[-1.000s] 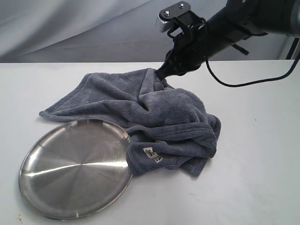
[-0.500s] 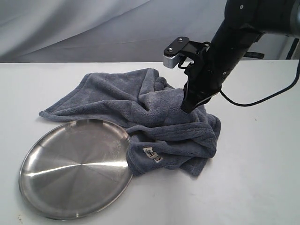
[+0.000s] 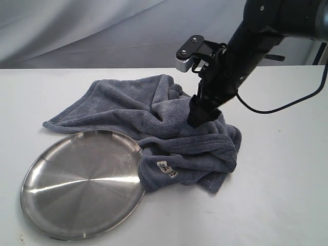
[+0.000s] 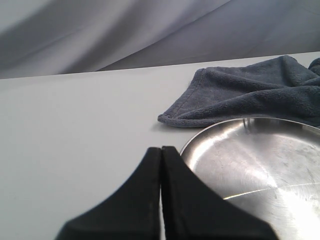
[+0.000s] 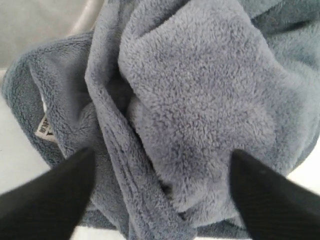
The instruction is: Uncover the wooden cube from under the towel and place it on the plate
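The wooden cube wasn't visible anywhere, so my guess is it sat under the bunched towel [image 3: 169, 128], maybe inside that fat fold. Your right hand [image 3: 198, 118] straddled the fold with its fingers spread wide, gripping nothing. The risk from there: close down and you'd pinch fleece and cube together, or drag cloth over the plate [image 3: 82, 184] lying right against it. Your left hand [image 4: 161, 155] was shut and empty near the plate's rim.

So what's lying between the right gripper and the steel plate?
Only bunched folds of the blue-grey towel lie there; the exterior view shows this.
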Robot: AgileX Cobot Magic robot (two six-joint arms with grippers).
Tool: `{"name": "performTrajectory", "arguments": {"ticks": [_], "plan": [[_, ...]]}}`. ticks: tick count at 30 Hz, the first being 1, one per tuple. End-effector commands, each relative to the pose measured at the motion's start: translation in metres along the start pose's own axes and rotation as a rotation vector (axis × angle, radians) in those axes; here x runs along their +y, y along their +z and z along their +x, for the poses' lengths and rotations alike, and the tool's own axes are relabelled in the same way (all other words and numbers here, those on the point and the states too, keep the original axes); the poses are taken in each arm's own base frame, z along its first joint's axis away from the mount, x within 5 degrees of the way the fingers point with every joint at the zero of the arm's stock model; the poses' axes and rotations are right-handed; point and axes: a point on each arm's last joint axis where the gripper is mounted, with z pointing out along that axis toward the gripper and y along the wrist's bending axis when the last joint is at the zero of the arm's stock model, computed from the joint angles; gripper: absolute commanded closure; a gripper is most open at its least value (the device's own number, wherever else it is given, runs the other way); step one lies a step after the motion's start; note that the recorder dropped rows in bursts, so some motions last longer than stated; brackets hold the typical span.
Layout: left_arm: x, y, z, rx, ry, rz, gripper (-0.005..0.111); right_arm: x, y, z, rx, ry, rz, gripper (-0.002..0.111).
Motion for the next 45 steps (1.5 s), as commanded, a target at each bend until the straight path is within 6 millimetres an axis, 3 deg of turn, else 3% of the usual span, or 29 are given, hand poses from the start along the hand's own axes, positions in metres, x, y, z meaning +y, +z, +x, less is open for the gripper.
{"name": "performTrajectory", "arguments": {"ticks": [1, 17, 20, 23, 26, 28, 30, 33, 45], "plan": [[0.0, 0.0, 0.0, -0.012, -0.005, -0.001, 0.105, 0.006, 0.004, -0.01, -0.044, -0.067, 0.041, 0.003], [0.0, 0.0, 0.0, -0.012, -0.005, -0.001, 0.105, -0.005, 0.042, -0.008, -0.029, -0.033, 0.058, 0.004], [0.0, 0.0, 0.0, -0.012, -0.005, -0.001, 0.105, -0.009, 0.051, -0.008, -0.042, 0.08, 0.071, 0.004], [0.0, 0.0, 0.0, -0.012, -0.005, -0.001, 0.105, -0.009, 0.052, -0.008, -0.045, 0.087, 0.077, 0.007], [0.0, 0.0, 0.0, -0.012, -0.005, -0.001, 0.105, -0.01, 0.052, -0.008, -0.037, 0.077, 0.086, 0.024], [0.0, 0.0, 0.0, -0.012, -0.005, -0.001, 0.105, -0.011, 0.052, -0.007, -0.029, 0.065, 0.094, 0.048], [0.0, 0.0, 0.0, -0.012, -0.005, -0.001, 0.105, -0.011, 0.052, -0.007, -0.023, 0.061, 0.095, 0.079], [0.0, 0.0, 0.0, -0.012, -0.005, -0.001, 0.105, -0.01, 0.052, -0.006, -0.015, 0.061, 0.088, 0.106], [0.0, 0.0, 0.0, -0.012, -0.005, -0.001, 0.105, -0.002, 0.025, -0.01, -0.033, 0.073, 0.062, 0.108]]}}
